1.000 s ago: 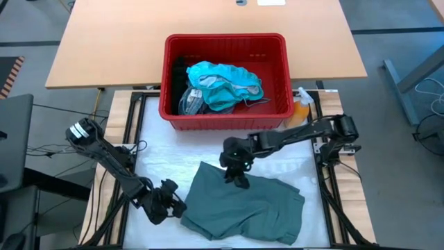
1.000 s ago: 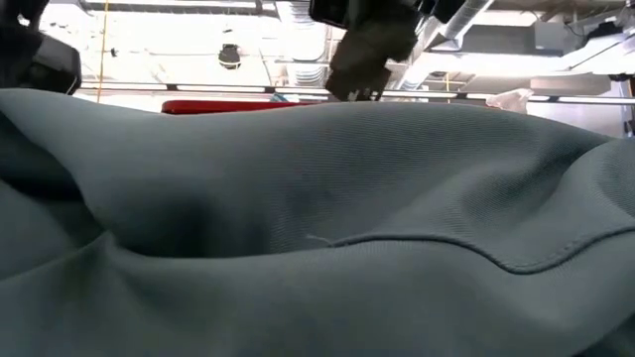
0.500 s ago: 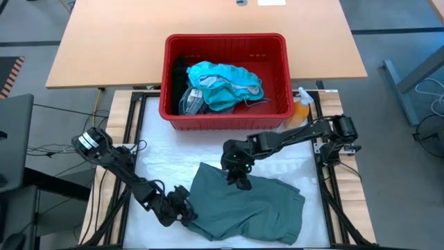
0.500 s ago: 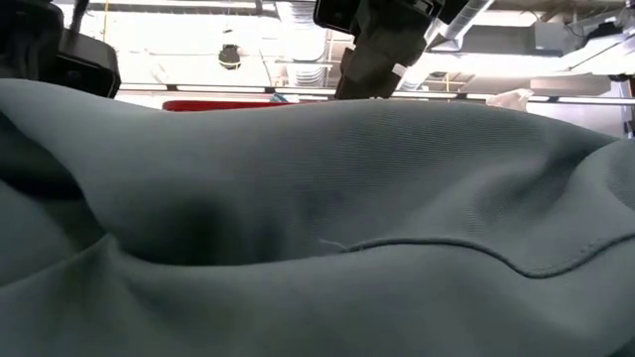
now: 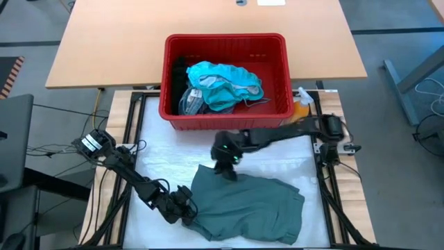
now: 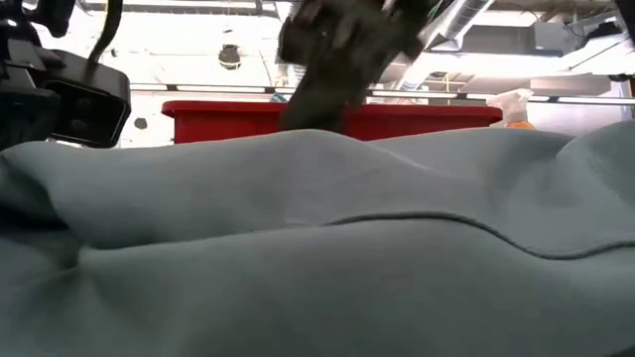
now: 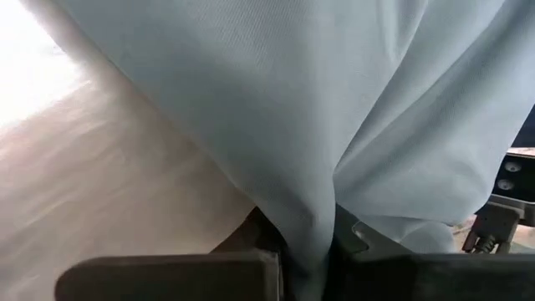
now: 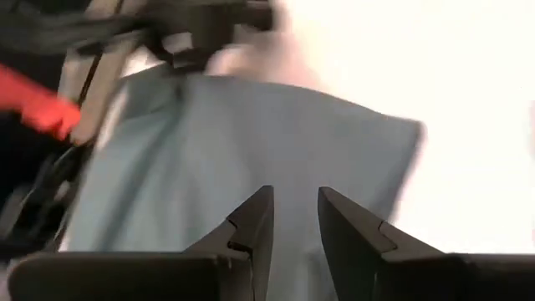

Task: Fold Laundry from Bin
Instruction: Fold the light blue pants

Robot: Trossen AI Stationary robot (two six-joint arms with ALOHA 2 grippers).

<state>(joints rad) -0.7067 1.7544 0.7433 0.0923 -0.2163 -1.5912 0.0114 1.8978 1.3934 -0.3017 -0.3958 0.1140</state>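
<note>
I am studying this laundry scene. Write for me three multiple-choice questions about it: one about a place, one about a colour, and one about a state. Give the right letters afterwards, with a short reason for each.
1. Where does the grey-green garment lie?
A. Inside the bin
B. On the white mat, in front of the bin
C. On the floor beside the table

2. What colour is the bin?
A. Red
B. Yellow
C. White

3. What is the state of the left end effector?
A. Open, high above the bin
B. Shut on a spray bottle
C. Shut on the grey-green garment

Answers:
1 B: the high view shows the garment spread on the mat, outside the bin.
2 A: the bin's walls are red in the high and low views.
3 C: the left wrist view shows cloth pinched between its fingers, at the garment's corner.
</note>
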